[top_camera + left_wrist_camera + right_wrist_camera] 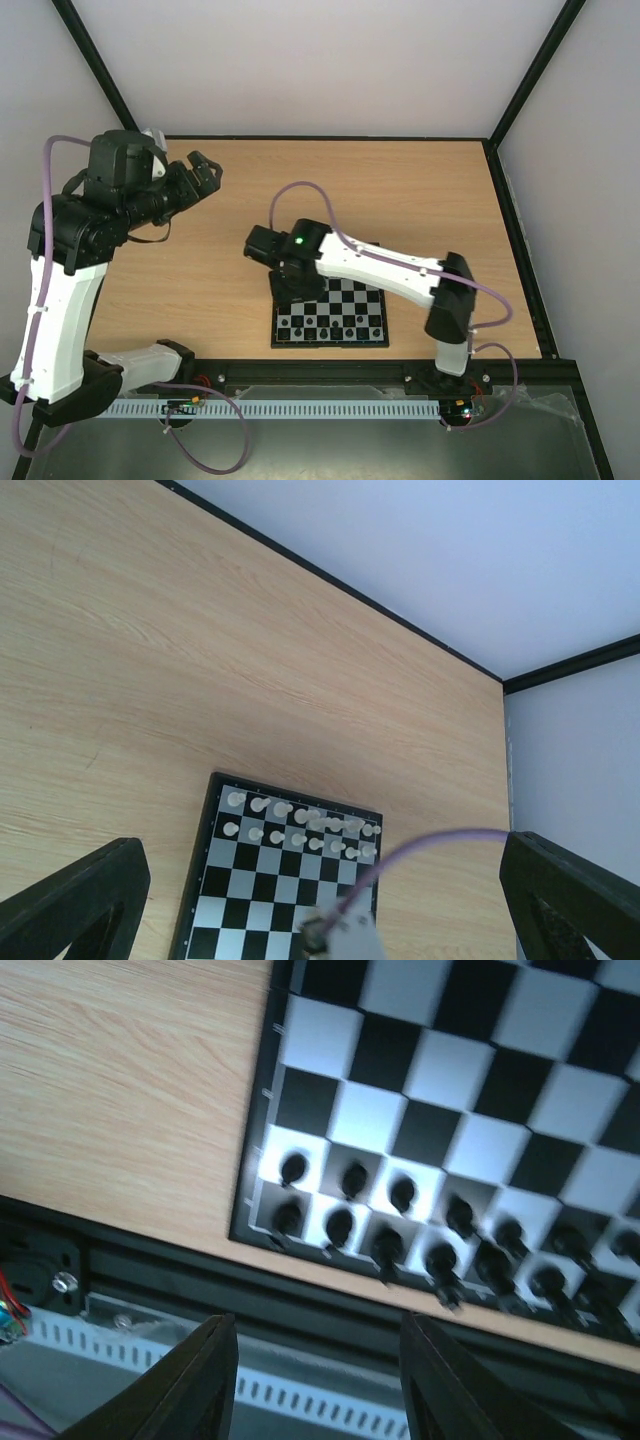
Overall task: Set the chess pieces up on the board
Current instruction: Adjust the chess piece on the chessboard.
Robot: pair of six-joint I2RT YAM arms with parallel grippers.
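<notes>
Wooden table: cream pieces and black pieces line opposite edges of the board, setup seemingly near done; my left claw and right claw gape, empty.

Pale wooden table, plain white walls, black frame
</notes>
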